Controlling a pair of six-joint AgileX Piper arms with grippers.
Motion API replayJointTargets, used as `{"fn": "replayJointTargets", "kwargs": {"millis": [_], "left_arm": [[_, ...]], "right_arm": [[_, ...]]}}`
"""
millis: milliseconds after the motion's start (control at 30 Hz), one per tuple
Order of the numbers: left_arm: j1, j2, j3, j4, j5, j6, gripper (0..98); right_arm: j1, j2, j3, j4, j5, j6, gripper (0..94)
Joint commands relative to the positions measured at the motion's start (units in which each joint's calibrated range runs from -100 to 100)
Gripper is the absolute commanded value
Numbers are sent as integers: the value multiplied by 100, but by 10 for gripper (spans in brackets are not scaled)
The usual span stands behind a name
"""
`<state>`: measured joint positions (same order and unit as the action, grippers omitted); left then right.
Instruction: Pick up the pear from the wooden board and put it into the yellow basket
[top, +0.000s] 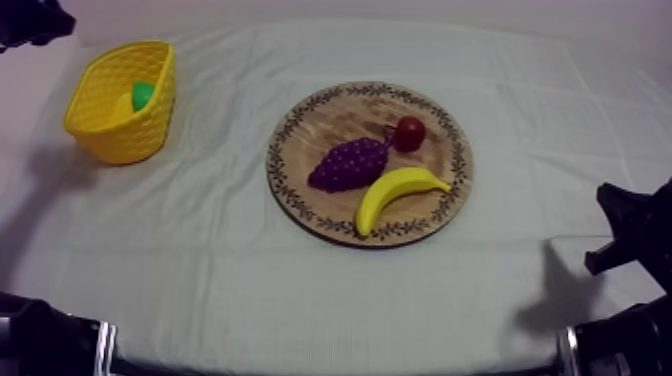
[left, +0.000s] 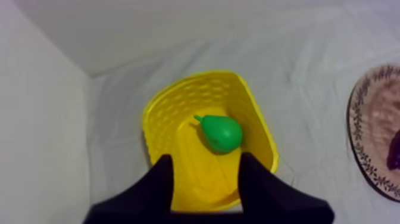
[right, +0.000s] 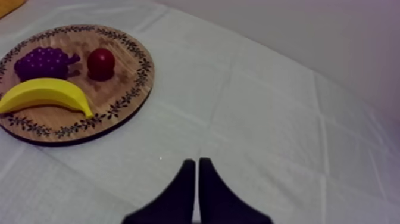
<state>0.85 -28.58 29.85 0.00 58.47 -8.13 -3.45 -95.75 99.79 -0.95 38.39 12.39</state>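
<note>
The green pear (left: 221, 132) lies inside the yellow basket (left: 259, 134), nothing touching it. My left gripper (left: 205, 179) hovers over the basket's near rim, open, with nothing between its fingers. From above, the pear (top: 143, 95) peeks out of the basket (top: 120, 140) at the table's far left, and my left arm (top: 35, 20) enters at the upper left corner. The round wooden board (top: 340, 115) sits mid-table. My right gripper (right: 197, 173) is shut on nothing, low over bare cloth right of the board (right: 122, 89).
On the board lie a bunch of grapes (top: 348, 164), a banana (top: 395, 192) and a small red fruit (top: 408, 132). The right arm (top: 625, 235) rests at the table's right edge. A pale wall stands close behind and beside the basket.
</note>
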Motion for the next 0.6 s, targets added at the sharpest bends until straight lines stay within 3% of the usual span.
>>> {"fn": "replayJointTargets", "kwargs": {"millis": [0, 233, 467, 567], "left_arm": [[-38, -1547, 743, 47, -292, 108, 283], [-93, -3489, 2802, 173, -1303, 282, 52], [28, -4830, 5060, 229, -2537, 433, 5], [93, -5288, 5968, 401, -2926, 377, 2]], "right_arm": [[1, -1, -1, 0, 0, 21, 3], [1, -1, -1, 0, 0, 19, 3], [1, -1, -1, 0, 0, 20, 3], [1, -1, -1, 0, 0, 19, 3]]}}
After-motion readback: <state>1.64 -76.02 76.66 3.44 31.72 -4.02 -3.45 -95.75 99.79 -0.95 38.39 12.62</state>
